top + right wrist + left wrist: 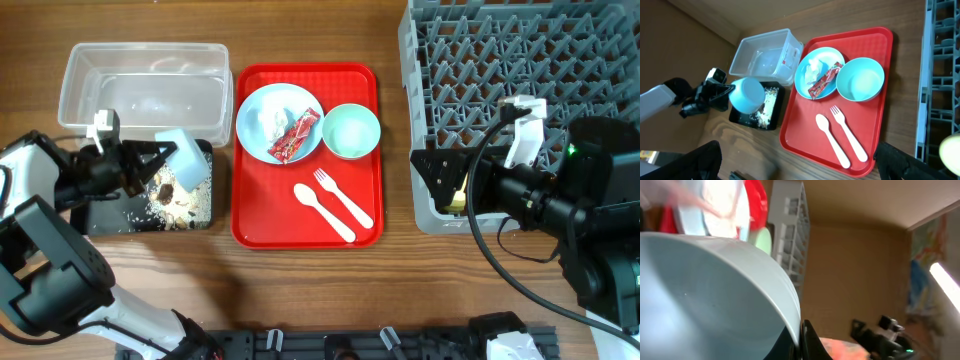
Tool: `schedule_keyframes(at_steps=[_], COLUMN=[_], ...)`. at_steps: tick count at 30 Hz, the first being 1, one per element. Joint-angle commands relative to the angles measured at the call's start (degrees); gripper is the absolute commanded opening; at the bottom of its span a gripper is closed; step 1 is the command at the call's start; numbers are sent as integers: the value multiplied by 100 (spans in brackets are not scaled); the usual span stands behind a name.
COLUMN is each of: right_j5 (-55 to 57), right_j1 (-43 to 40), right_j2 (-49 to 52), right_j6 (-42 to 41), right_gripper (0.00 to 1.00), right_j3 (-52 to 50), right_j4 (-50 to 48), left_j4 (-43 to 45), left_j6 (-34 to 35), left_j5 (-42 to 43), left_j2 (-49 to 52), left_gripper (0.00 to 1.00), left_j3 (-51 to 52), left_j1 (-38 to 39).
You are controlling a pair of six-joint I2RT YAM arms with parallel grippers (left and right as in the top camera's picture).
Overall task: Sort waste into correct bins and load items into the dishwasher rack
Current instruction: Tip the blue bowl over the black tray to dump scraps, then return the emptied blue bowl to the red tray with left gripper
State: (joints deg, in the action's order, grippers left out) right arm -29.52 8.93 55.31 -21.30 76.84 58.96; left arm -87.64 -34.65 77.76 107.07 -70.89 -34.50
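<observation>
My left gripper (165,160) is shut on the rim of the pale blue bowl (190,158), holding it tipped over the black tray (110,215), where beige food scraps (180,205) lie. In the left wrist view the bowl (705,295) fills the lower left of the frame, its rim pinched between the fingers (800,342). The pale blue plate (262,105) holds the white tissue (270,122) and red wrapper (295,137). Beside it are the green bowl (351,131), fork (342,198) and spoon (325,212). My right gripper (425,180) is open and empty at the front left corner of the grey rack (520,60).
The plate, green bowl, fork and spoon sit on the flat red tray (260,225) at mid-table. The clear tub (140,85) stands behind the black tray. A pale yellow-green shape (951,150) shows at the right wrist view's edge, by the rack.
</observation>
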Motion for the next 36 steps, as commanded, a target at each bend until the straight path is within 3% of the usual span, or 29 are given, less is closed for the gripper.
schedule_keyframes(at_steps=[1,5,9,10,15,20,23,30,33,36], right_j5=[55,55,55,55,55,55,55,55,55,55], right_j1=[22,22,22,22,22,22,22,22,22,22], right_j2=[26,26,26,26,26,26,26,26,26,26], right_j6=[74,72,72,70,26,31,28,22,24,24], right_gripper=[100,100,100,100,100,100,100,100,100,100], right_j3=[-42,-42,-42,-42,-42,-42,-42,-42,-42,-42], right_j4=[-4,-39,-37,-35,-17,-13,-9,4,31,59], left_j4=[-730,-592,590,704,800,1145,1290,2020,2551,2986], left_j6=[-1161,-1126,-299,129,992,2544,3486,5888,6599,7104], left_j5=[133,-146,-820,-876,-1172,-2616,-3681,-7138,-8008,-8343], left_j2=[-531,-1012,-1458,-1528,-1838,-2251,-2599,-2824,-2800,-2717], left_gripper=[4,4,4,4,4,4,4,4,4,4], left_j3=[-39,-92,-186,-186,-186,-186,-186,-2,376,717], left_j1=[170,328,321,328,466,866,1460,4057,5040,5772])
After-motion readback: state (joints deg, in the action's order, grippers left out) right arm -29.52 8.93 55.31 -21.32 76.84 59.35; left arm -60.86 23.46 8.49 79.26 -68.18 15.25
